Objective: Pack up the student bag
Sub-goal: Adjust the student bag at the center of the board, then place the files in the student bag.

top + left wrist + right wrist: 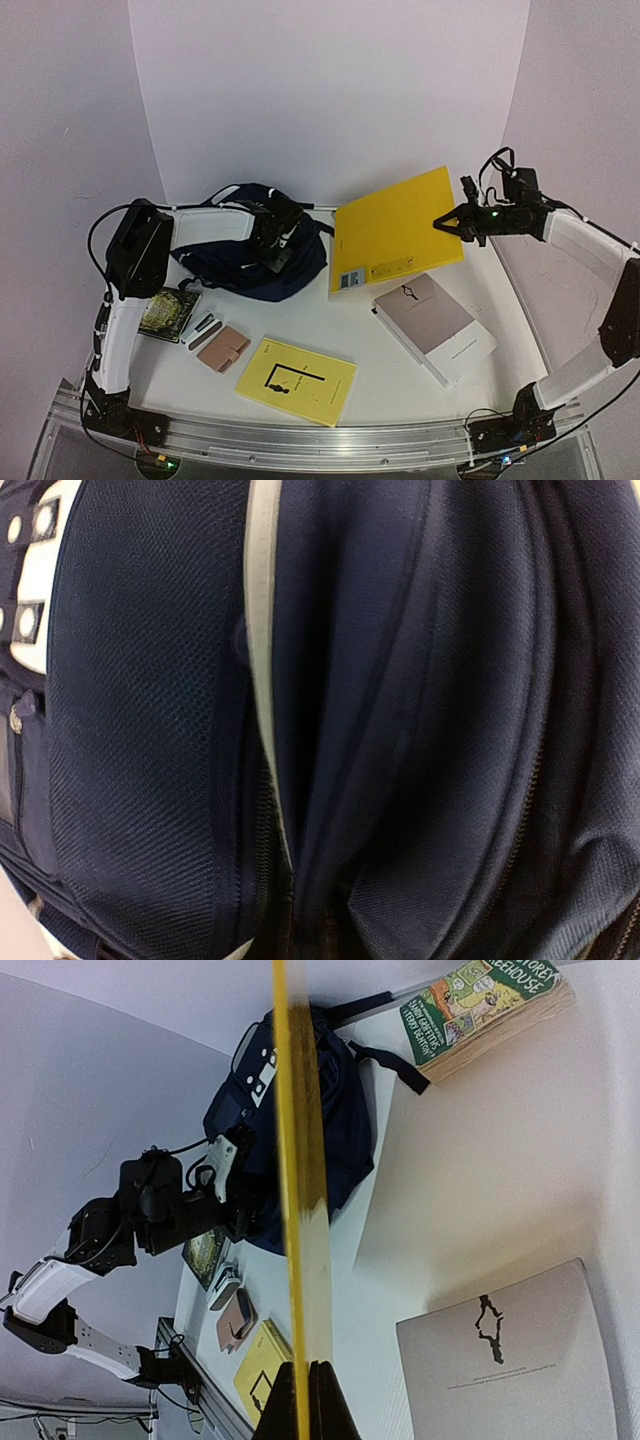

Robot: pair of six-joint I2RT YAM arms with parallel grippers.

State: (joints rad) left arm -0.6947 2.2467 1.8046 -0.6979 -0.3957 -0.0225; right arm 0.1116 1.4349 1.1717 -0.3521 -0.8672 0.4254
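Observation:
The student bag (250,262), dark navy with white piping, lies at the back left of the table. My left gripper (275,238) is pressed into its top. The left wrist view shows only navy fabric (420,720) with folds drawn together at the bottom middle; the fingers are hidden. My right gripper (462,222) is shut on the right edge of a large yellow book (395,240) and holds it tilted beside the bag. The right wrist view shows this book edge-on (298,1160) between my shut fingertips (312,1372), with the bag (345,1110) beyond.
A grey book (435,325) lies at front right and a thin yellow booklet (297,378) at front centre. A pink wallet (223,348), a small grey case (202,330) and a dark green book (170,310) lie at front left. A green paperback (490,1010) lies behind the yellow book.

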